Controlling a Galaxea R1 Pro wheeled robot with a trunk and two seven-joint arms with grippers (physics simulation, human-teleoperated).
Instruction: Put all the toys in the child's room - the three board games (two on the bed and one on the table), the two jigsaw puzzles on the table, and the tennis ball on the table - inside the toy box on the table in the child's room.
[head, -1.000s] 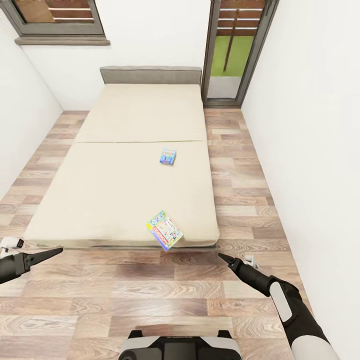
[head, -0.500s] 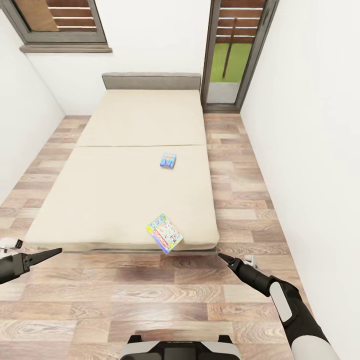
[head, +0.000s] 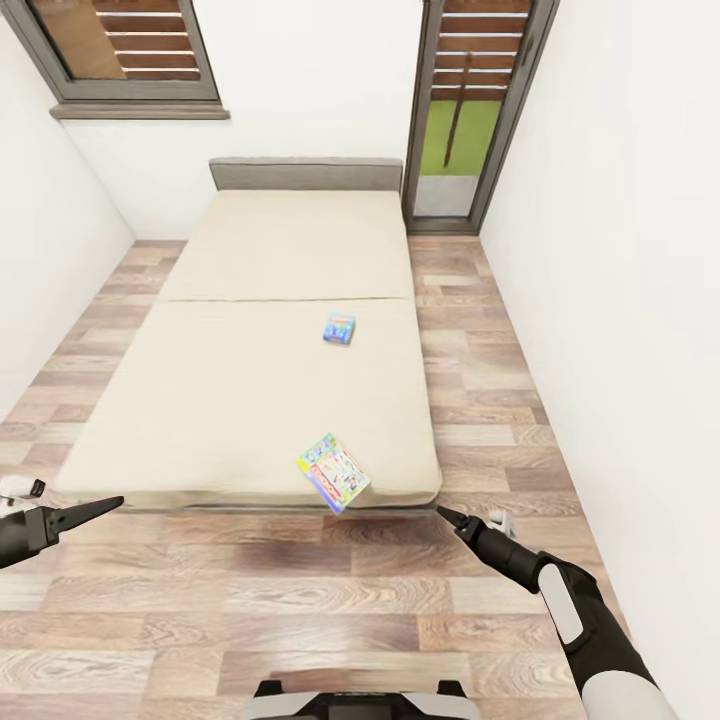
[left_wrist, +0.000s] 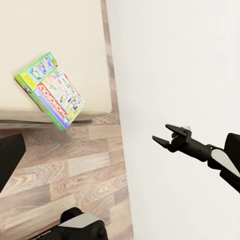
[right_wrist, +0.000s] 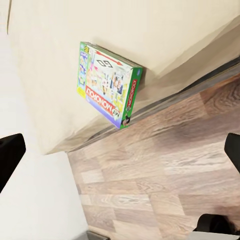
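Two board games lie on the beige bed (head: 230, 400). A small blue one (head: 339, 328) rests near the middle of the mattress. The larger Monopoly box (head: 334, 472) (left_wrist: 50, 90) (right_wrist: 107, 85) sits at the bed's near edge with one corner hanging over it. My left gripper (head: 112, 502) hovers open over the floor, off the bed's near left corner. My right gripper (head: 445, 514) (left_wrist: 161, 132) is open just past the near right corner, to the right of the Monopoly box and apart from it. The toy box, table, puzzles and tennis ball are out of view.
Wood-plank floor (head: 300, 590) lies between me and the bed. A white wall (head: 620, 300) runs close along the right, leaving a narrow floor strip beside the bed. A window (head: 120, 50) and a glazed door (head: 470, 110) are at the far wall. My base (head: 350, 695) shows at the bottom edge.
The whole view has shifted slightly, with the bed sitting a little lower and farther in the picture, so the camera moved. The games and both arms keep their places.
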